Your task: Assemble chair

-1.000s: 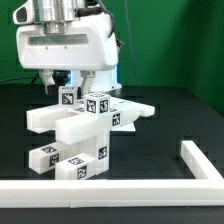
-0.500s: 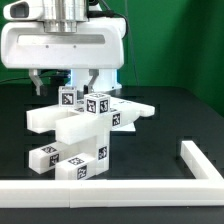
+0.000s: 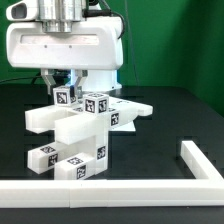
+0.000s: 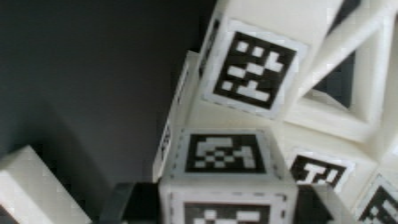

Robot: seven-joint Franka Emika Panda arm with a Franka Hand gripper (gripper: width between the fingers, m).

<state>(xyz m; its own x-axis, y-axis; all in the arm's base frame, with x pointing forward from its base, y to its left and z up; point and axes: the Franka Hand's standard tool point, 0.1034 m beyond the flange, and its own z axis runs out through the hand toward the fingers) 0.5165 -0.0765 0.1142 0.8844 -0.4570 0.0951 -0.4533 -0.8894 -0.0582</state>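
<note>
The chair (image 3: 95, 118) stands partly joined at mid-table in the exterior view: white blocky panels with black-and-white tags. An upright cube-ended leg (image 3: 66, 97) rises at its top left. My gripper (image 3: 66, 88) hangs straight above, its two fingers drawn in against the leg's sides. In the wrist view the same tagged leg (image 4: 222, 155) fills the space between the jaws of my gripper (image 4: 222, 208), with a dark finger on each side. Beyond it, a second tagged post (image 4: 253, 65) stands close by.
Two more tagged white blocks (image 3: 46, 157) (image 3: 86, 166) jut from the chair towards the camera. A long white L-shaped border rail (image 3: 190, 160) runs along the front and up the exterior view's right. A green backdrop closes the rear.
The fingers stood wide apart on either side of the leg's top; they have now closed in onto it. The arm has shifted slightly.
</note>
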